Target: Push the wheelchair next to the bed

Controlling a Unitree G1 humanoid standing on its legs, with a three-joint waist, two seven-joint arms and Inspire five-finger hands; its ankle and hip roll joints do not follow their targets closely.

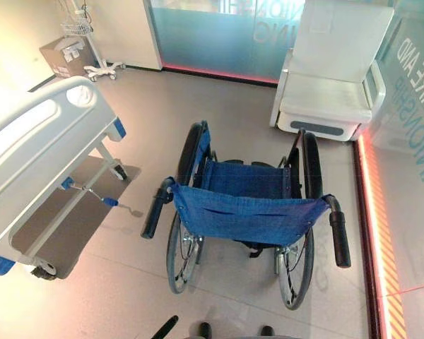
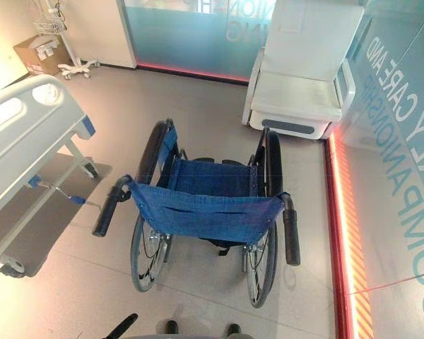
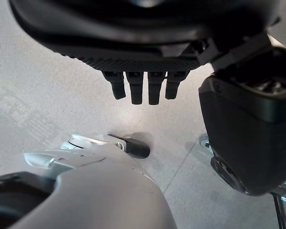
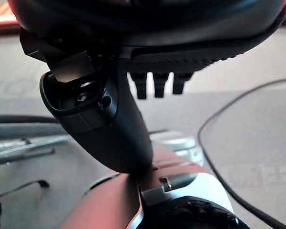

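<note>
A wheelchair point(image 1: 247, 212) with a blue fabric seat and backrest stands in the middle of the floor, its back toward me. Its two black push handles stick out toward me, the left handle point(image 1: 154, 212) and the right handle point(image 1: 339, 236). The bed point(image 1: 35, 141), white with a rounded footboard, stands to the left, a short gap from the wheelchair. My left hand point(image 3: 143, 86) hangs over bare floor with relaxed fingers and holds nothing. My right hand point(image 4: 155, 83) hangs the same way, open and apart from the handles.
A white recliner chair point(image 1: 332, 92) stands at the back right. A glass wall point(image 1: 410, 106) with an orange floor strip point(image 1: 381, 247) runs along the right. A crank rod point(image 1: 92, 192) juts from under the bed. A wheeled stand point(image 1: 102, 69) and a cardboard box point(image 1: 63, 56) sit far left.
</note>
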